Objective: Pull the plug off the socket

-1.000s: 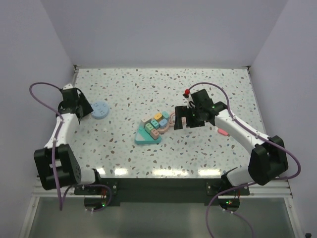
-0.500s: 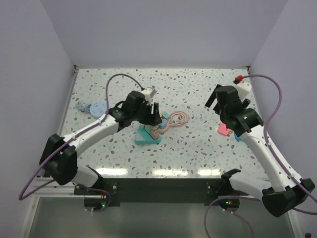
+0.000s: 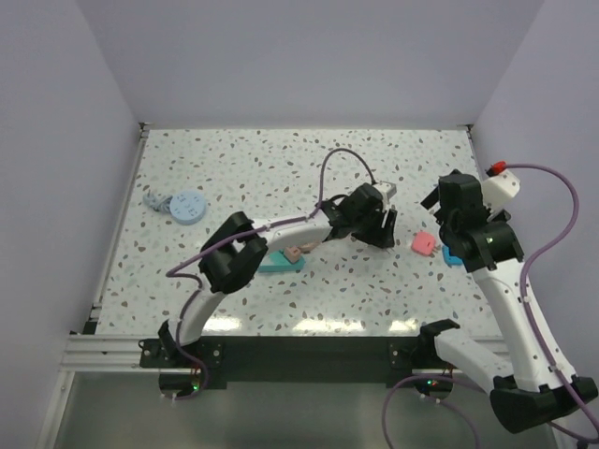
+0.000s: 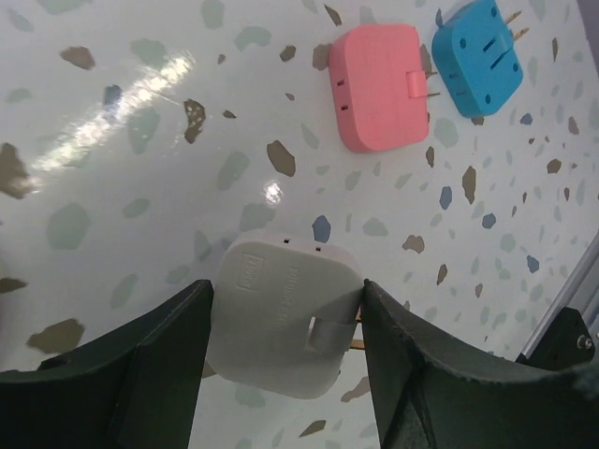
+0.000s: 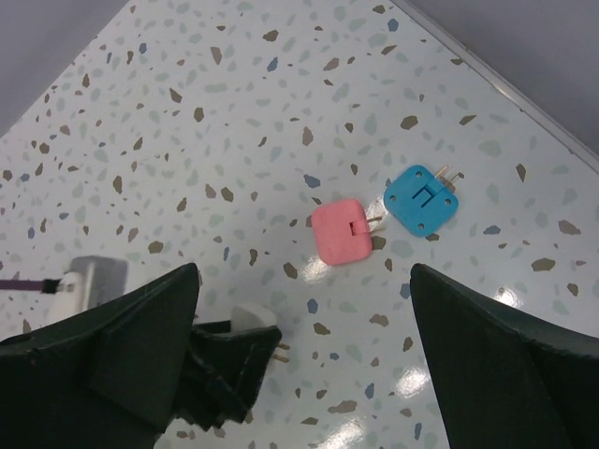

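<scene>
The left gripper (image 4: 285,309) pinches the one white plug (image 4: 271,327), its prongs pointing right in the left wrist view, with one pink plug (image 4: 379,86) and one blue plug (image 4: 477,56) nearby, while the right gripper (image 5: 301,309) is spread wide.

The left arm (image 3: 281,227) is no longer folded at the left edge of the table, where it is a second ago, nor over the teal socket block (image 3: 278,265), where it is half a second ago. It now reaches past the block to the right of the centre. The left gripper (image 4: 285,299) now grips a white plug (image 4: 281,327) over the bare table, near the pink plug (image 3: 423,244). The right gripper (image 5: 304,276), at the block a second ago, is now drawn back to the right side, jaws wide apart
</scene>
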You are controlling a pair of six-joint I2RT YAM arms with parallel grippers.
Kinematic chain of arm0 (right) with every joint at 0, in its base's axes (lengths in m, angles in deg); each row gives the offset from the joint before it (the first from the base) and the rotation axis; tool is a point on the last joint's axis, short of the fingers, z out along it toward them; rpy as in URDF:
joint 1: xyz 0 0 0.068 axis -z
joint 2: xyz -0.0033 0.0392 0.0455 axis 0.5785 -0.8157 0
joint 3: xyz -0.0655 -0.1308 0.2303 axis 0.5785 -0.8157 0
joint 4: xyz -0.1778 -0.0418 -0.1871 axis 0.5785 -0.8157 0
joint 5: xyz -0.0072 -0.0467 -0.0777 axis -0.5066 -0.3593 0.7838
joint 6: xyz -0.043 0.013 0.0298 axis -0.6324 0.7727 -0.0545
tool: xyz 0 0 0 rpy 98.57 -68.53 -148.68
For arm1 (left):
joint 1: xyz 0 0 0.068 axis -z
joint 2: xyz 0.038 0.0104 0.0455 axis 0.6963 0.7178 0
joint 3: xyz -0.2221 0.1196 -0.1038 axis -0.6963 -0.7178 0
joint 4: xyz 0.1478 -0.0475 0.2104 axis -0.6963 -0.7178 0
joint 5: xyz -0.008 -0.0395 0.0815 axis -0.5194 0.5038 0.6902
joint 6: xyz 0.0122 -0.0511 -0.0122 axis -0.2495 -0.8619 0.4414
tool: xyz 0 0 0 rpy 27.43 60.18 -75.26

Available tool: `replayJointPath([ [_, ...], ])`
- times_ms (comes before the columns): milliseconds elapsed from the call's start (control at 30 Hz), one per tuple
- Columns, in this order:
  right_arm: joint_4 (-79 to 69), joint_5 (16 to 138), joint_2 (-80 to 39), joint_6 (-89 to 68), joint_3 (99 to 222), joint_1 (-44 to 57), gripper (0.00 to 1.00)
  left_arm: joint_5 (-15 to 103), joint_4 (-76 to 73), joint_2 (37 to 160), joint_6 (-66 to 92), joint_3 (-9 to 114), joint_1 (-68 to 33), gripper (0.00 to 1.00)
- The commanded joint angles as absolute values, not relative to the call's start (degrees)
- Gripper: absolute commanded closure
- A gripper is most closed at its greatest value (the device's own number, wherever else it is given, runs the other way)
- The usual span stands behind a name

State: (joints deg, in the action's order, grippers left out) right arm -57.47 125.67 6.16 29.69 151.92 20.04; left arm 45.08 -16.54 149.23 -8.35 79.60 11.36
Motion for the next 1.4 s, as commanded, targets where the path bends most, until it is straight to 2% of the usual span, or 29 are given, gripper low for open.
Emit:
replayJointPath([
  [0,-56.84,124.87,7.90,31.40,150.38,20.32,0.02,42.04,-16.51,154.09,-11.54,86.45,13.35,1.00],
  [67,-56.58,124.08,8.43,31.31,149.50,20.23,0.02,40.99,-14.85,156.29,-12.42,88.12,13.44,1.00],
  [267,-54.82,121.09,9.40,30.96,148.00,20.32,0.02,37.30,-7.92,161.13,-16.03,91.56,13.53,0.80],
  [333,-53.86,120.56,9.75,30.17,147.92,20.32,0.02,36.77,-5.97,160.96,-16.91,91.47,13.53,0.59],
  [367,-53.59,120.56,9.92,29.55,147.83,20.32,0.02,36.68,-4.48,160.78,-17.00,91.21,13.61,0.45],
  [433,-53.06,120.47,10.36,29.29,147.65,20.23,0.02,37.20,-2.64,159.04,-16.65,90.25,13.53,0.36],
  [467,-52.71,120.30,10.80,29.20,147.57,20.32,0.02,37.73,-0.88,157.98,-16.38,87.72,13.44,0.24],
  [567,-51.92,120.38,11.94,28.76,146.86,20.32,0.02,39.84,4.38,152.80,-16.03,80.78,13.00,0.00],
  [800,-51.39,119.68,12.29,27.35,145.98,20.32,0.02,43.26,7.13,143.92,-14.89,72.77,11.51,0.00],
  [933,-48.85,115.47,12.39,23.85,144.40,20.32,0.02,48.27,7.22,131.98,-12.08,65.38,10.37,0.00],
  [1133,-41.81,95.28,5.03,11.63,142.91,20.32,0.02,54.06,-0.24,116.96,-8.30,56.06,6.42,0.00],
  [1200,-40.23,86.84,1.76,9.60,143.17,20.14,0.05,54.96,-1.83,110.99,-8.64,50.97,3.34,0.00],
  [1233,-38.40,85.24,-0.69,9.77,142.82,20.23,0.07,54.87,-1.83,108.86,-9.17,46.95,2.03,0.00],
  [1333,-35.22,81.45,-4.04,10.12,140.10,20.14,0.25,54.96,-2.00,101.12,-10.23,39.56,-2.98,0.00],
  [1367,-36.00,82.75,-6.40,10.91,139.75,20.14,0.45,55.57,-2.27,99.28,-10.23,38.22,-5.00,0.00],
])
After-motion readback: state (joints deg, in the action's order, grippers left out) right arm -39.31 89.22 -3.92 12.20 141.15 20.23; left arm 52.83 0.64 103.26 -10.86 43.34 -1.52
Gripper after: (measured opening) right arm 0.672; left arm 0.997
